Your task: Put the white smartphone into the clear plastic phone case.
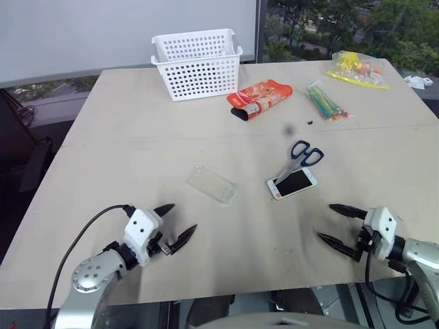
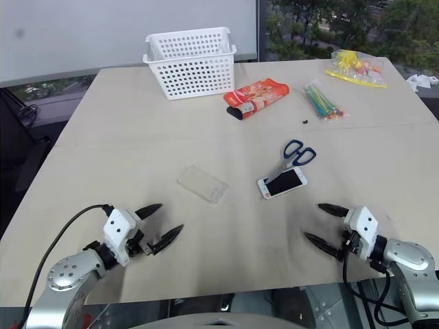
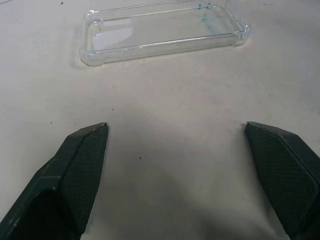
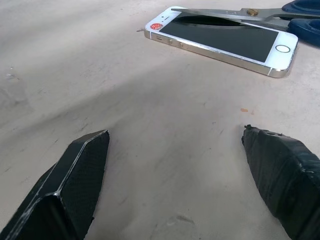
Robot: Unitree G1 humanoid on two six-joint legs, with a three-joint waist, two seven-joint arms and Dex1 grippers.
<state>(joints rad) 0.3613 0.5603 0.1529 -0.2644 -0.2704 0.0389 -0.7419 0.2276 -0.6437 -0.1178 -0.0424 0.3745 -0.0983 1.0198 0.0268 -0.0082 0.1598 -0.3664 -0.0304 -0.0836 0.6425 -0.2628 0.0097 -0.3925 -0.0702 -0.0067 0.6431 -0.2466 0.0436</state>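
Observation:
The white smartphone lies flat, screen up, in the middle of the table, touching the tips of the blue-handled scissors; the right wrist view shows the smartphone with the blades resting on its far edge. The clear plastic phone case lies hollow side up to the phone's left, and the case is empty in the left wrist view. My left gripper hovers open near the front edge, short of the case. My right gripper is open too, nearer than the phone and to its right.
A white perforated basket stands at the back. An orange snack packet, a bundle of coloured pencils and a yellow bag of small items lie at the back right. Bare table separates the grippers from the phone and case.

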